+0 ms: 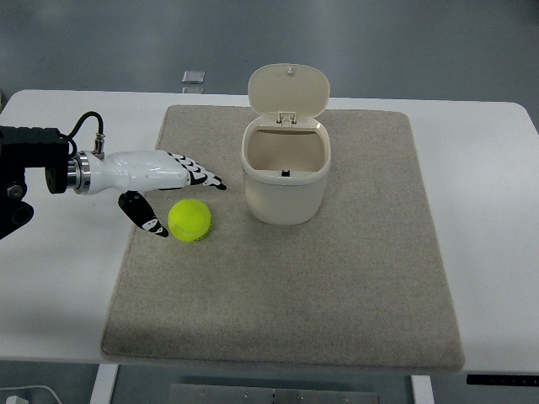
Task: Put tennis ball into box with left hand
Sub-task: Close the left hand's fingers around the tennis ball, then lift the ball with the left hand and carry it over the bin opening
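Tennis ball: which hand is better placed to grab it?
Left. The left hand is open right beside the tennis ball on the mat; no right arm is in view.

A black, boxy arm (pixel 29 164) at the left edge, with a shiny silver ring (pixel 81 171) at the wrist and a thin black cable (pixel 84 126) looping up over it. Then a smooth, glossy white hand (pixel 156 181), long and rounded like a shell. White fingers (pixel 198 174) with black patches and little white marks near the tips, and a dark thumb (pixel 143 215) with white marks too.
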Controlling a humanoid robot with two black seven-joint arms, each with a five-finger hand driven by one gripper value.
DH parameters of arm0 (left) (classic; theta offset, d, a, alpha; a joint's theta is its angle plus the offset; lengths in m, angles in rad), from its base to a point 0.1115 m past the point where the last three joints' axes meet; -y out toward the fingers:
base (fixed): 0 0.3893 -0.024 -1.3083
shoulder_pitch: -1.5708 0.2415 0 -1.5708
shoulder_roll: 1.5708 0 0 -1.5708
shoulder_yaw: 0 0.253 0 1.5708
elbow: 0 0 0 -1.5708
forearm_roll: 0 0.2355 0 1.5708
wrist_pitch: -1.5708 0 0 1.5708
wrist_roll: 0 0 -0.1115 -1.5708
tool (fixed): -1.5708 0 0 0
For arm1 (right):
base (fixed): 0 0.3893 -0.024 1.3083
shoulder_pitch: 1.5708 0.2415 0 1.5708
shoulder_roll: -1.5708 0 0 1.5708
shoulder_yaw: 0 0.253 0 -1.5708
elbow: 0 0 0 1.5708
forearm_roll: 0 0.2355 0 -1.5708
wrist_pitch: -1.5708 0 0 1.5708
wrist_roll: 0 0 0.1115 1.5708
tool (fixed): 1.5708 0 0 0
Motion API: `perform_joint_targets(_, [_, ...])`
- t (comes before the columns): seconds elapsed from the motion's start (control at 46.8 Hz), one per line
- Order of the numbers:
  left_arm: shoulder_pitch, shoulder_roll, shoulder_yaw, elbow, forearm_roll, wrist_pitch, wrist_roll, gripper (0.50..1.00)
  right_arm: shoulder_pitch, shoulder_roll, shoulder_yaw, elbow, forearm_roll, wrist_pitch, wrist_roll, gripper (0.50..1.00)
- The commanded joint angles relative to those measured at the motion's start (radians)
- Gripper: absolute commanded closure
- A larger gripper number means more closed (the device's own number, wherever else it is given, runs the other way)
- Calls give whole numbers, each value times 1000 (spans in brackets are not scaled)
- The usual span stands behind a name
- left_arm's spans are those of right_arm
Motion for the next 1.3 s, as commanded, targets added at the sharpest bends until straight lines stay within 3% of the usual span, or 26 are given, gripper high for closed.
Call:
perform_joint_targets(0.0, [5,-10,3,5,32,3,0,542,-1,0,0,0,0,0,0,562])
perform_joint_targets(0.235, [5,-16,3,6,86,3,0,564,0,0,0,0,0,0,0,562])
perform_joint_targets(0.406, [8,-25,20,6,141,4,0,641,0,0,0,0,0,0,0,562])
perform_joint_targets(0.534, [9,-25,29,6,146,16,0,649,0,0,0,0,0,0,0,562])
perform_joint_targets(0.641, [19,-28,29,5,147,18,0,694,-1,0,0,0,0,0,0,562])
perform_joint_targets(0.876, [19,-27,28,5,152,29,2,861,0,0,0,0,0,0,0,562])
perform_joint_targets(1.047, [19,-22,28,5,152,85,2,1000,0,0,0,0,0,0,0,560])
perform_joint_targets(1.282, [6,39,26,-36,155,260,0,1000,-1,0,0,0,0,0,0,560])
